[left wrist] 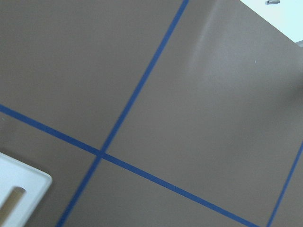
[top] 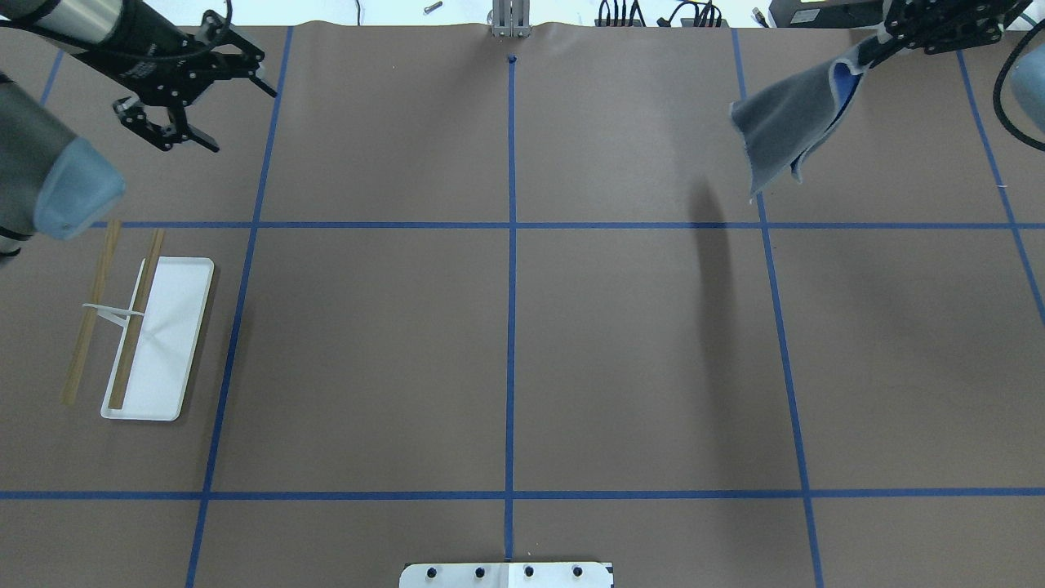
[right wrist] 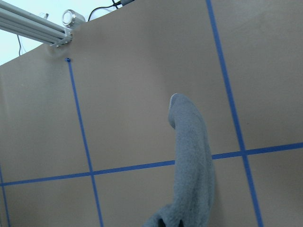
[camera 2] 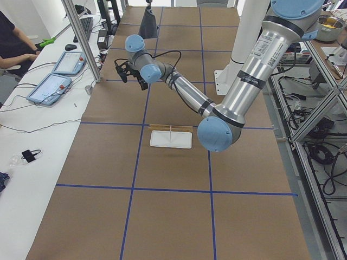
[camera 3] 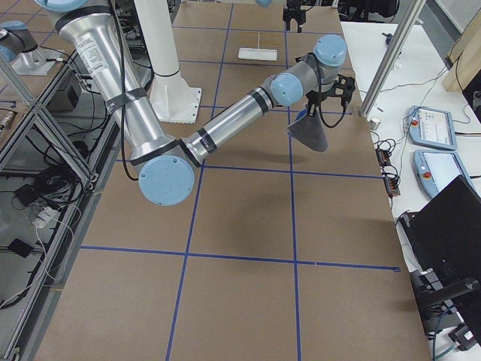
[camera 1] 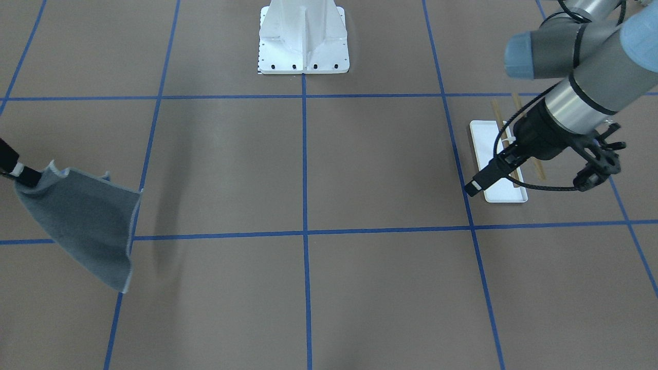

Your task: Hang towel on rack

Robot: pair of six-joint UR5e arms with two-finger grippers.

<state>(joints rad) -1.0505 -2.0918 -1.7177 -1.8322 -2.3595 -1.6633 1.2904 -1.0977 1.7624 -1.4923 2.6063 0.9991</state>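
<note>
While the rack (top: pixel 171 327) stands with both rods bare near the left end of the bench (top: pixel 506 343), the towel (top: pixel 788 131) hangs in the air over the far right corner. One corner of it is clenched in the right fingers (camera 1: pixel 30 177), which the frame edges largely cut off. The left fingers (camera 1: pixel 488 176) hover spread beyond the rack, grasping nothing. Rack and towel are well apart.

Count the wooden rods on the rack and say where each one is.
2. In the overhead view, one rod lies over the outer edge of the white base of the rack; the other rod runs parallel just beyond it, farther to the robot's left.
</note>
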